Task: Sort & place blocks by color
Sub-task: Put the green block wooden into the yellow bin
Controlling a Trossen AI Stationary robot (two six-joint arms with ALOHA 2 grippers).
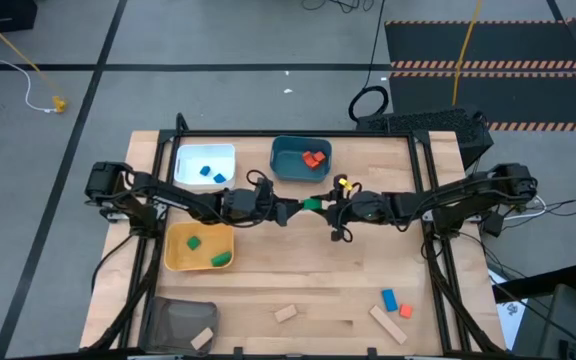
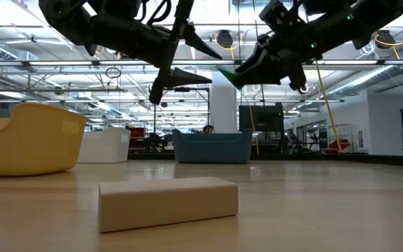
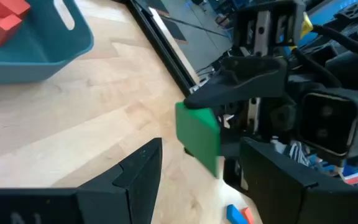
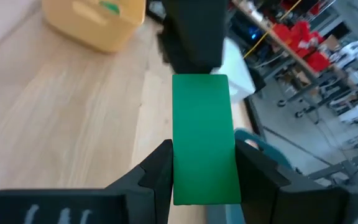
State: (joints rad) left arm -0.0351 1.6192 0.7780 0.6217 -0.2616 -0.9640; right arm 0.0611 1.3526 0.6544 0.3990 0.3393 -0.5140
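We see both arms meeting above the middle of the worktop (image 1: 298,275), raised clear of its surface. The right pincer (image 4: 204,165) is clamped on a green block (image 4: 204,137), one finger on each side. The left pincer (image 1: 286,212) faces it with fingers apart, just beside the green block; we cannot tell whether it touches.

The yellow tray (image 1: 200,247) holds two green blocks (image 1: 220,259). The white tray (image 1: 205,165) holds blue blocks (image 1: 211,174), and the teal tray (image 1: 301,158) holds red blocks (image 1: 314,159). The dark mesh basket (image 1: 178,325) holds one tan block (image 1: 203,339).

Loose on the worktop we note a tan block (image 1: 285,313), a longer tan block (image 1: 387,324), a blue block (image 1: 389,298) and an orange block (image 1: 406,311).
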